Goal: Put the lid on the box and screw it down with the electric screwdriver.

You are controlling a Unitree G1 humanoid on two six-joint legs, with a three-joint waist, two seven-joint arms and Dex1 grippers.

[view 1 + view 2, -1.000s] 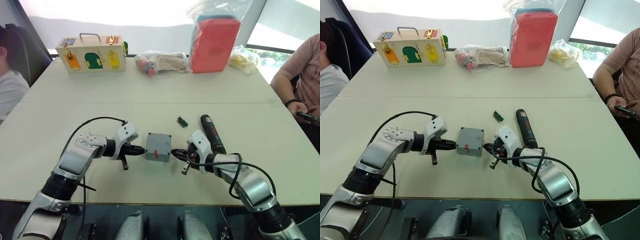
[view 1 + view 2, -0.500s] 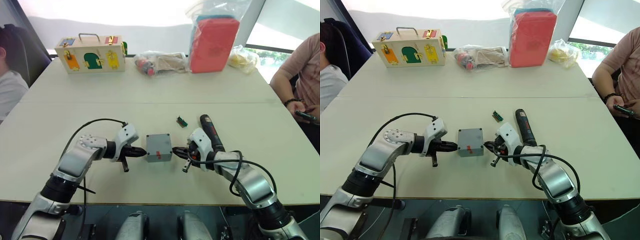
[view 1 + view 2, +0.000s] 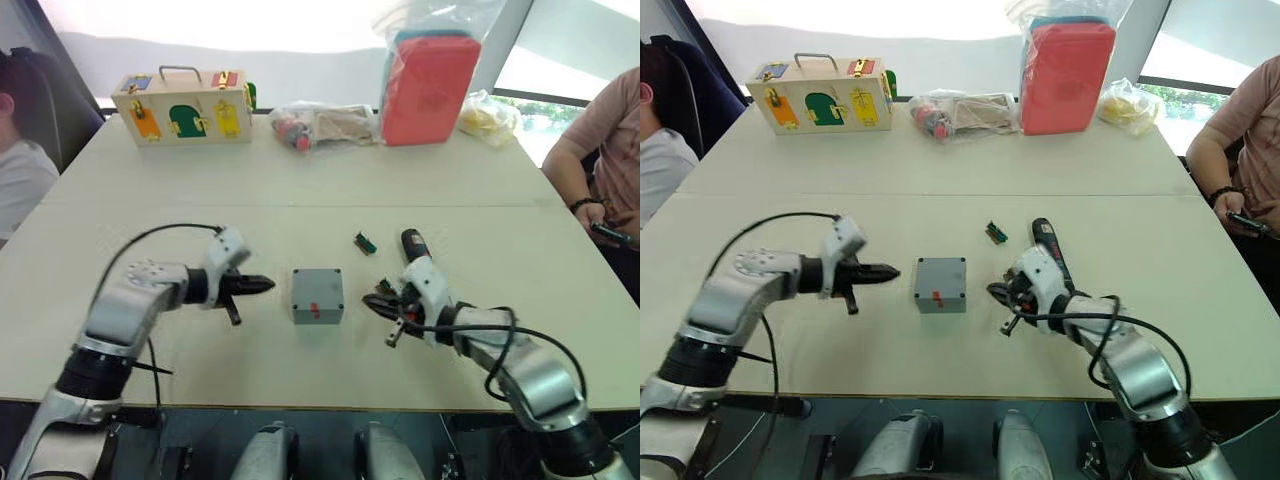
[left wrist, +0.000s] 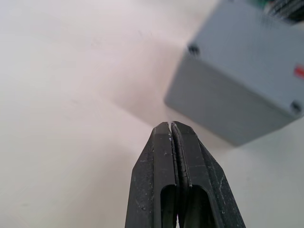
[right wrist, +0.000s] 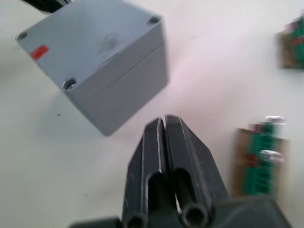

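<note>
The lidded grey box (image 3: 318,295) stands mid-table between the left gripper (image 3: 262,284) and right gripper (image 3: 374,301), both pressed together and apart from it. The electric screwdriver (image 3: 414,246) lies just right; rigid, probably light, best pinched mid-barrel.

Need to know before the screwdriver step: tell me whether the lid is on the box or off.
On. The lid sits flush on the box, a seam line running round the sides between them.
</note>
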